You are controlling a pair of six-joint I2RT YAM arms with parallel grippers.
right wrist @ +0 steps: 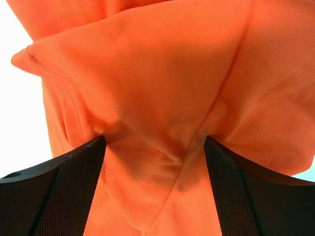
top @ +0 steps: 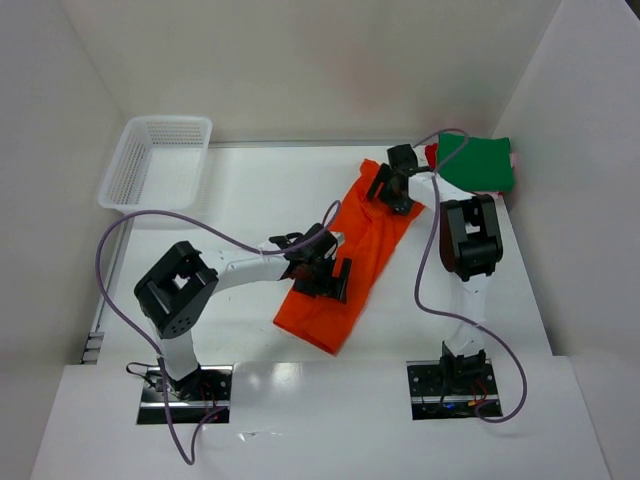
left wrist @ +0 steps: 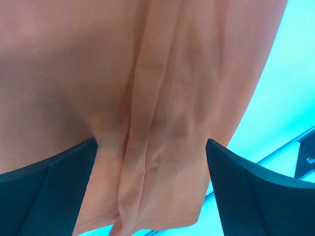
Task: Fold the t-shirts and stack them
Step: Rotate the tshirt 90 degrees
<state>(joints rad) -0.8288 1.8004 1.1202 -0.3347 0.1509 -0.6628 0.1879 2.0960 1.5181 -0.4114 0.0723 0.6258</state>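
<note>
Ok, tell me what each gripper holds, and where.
Nothing gripped yet. Left gripper stands open over the middle of the orange t-shirt; right gripper, open, straddles bunched cloth at its far end.

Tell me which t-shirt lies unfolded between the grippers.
The orange t-shirt, loose mid-table, with cloth between the open fingers of the left gripper and right gripper. The green t-shirt lies folded at the far right, untouched.
</note>
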